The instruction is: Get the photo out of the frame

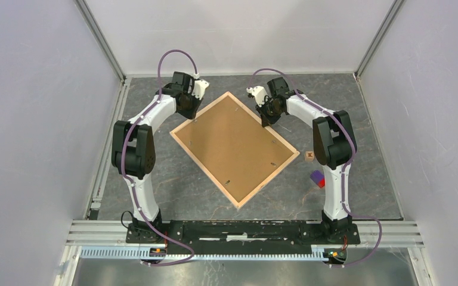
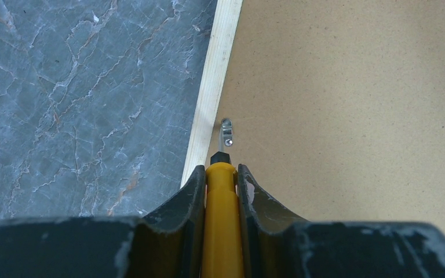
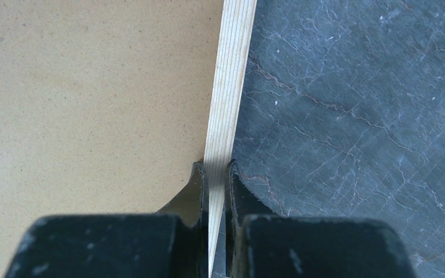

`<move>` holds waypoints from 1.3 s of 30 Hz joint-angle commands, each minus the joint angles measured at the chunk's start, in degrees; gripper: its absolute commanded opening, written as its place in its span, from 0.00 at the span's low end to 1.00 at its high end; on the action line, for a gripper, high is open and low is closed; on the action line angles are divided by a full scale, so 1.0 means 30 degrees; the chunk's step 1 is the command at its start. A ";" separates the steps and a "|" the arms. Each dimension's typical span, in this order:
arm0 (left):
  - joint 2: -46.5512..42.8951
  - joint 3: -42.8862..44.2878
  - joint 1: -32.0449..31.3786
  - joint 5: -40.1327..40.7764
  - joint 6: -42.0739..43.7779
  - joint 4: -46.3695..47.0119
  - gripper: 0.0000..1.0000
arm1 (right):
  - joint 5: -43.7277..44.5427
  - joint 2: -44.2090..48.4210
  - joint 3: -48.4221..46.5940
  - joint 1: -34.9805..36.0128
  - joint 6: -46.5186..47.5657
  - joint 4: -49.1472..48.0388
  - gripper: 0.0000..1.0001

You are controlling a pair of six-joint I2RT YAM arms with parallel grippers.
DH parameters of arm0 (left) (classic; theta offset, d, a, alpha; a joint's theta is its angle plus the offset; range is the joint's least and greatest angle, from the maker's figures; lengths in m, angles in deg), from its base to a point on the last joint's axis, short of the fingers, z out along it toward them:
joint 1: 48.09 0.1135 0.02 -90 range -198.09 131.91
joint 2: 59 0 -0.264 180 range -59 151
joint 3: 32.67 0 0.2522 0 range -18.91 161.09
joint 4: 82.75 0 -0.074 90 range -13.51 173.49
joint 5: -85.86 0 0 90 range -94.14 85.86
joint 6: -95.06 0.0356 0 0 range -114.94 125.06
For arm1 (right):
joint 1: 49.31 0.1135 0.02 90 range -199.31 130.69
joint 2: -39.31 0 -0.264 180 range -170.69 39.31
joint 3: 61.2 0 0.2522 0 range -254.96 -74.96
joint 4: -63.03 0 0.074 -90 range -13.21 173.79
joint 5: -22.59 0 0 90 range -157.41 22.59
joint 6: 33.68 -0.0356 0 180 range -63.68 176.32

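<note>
The frame (image 1: 182, 142) lies face down and turned like a diamond on the table, its pale wood edges around the brown backing panel (image 1: 232, 146). The photo is hidden. My left gripper (image 2: 221, 174) is shut on a yellow screwdriver (image 2: 222, 220), whose tip touches a small metal clip (image 2: 226, 132) by the frame's wood edge (image 2: 211, 98). In the top view the left gripper (image 1: 192, 110) is at the frame's upper left side. My right gripper (image 3: 216, 169) is shut on the frame's wood edge (image 3: 232, 75), at the upper right side in the top view (image 1: 266, 121).
A small wooden block (image 1: 309, 157) and a purple and red block (image 1: 318, 178) lie on the marble table to the right of the frame. Further clips (image 1: 272, 164) show on the backing. Grey walls close in the sides and back.
</note>
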State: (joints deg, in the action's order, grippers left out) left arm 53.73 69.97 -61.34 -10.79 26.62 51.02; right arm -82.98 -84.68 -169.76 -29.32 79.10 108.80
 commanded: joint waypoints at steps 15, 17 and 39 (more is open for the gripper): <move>-0.0953 -0.1193 -0.0478 -0.2366 0.2373 -0.2507 0.02 | 0.0335 -0.0604 0.0474 0.0071 0.1150 -0.0241 0.00; -0.0940 -0.1207 -0.0477 -0.2479 0.2587 -0.2699 0.02 | 0.0356 -0.0635 0.0459 0.0061 0.1080 -0.0262 0.00; -0.1460 -0.2100 -0.0634 -0.4106 0.6536 -0.4374 0.02 | 0.0285 -0.0772 0.0400 0.0075 0.1018 -0.0330 0.00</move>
State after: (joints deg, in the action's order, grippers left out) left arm 50.82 66.43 -61.41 -15.71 41.24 48.49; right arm -82.61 -84.68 -169.74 -29.36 79.76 108.54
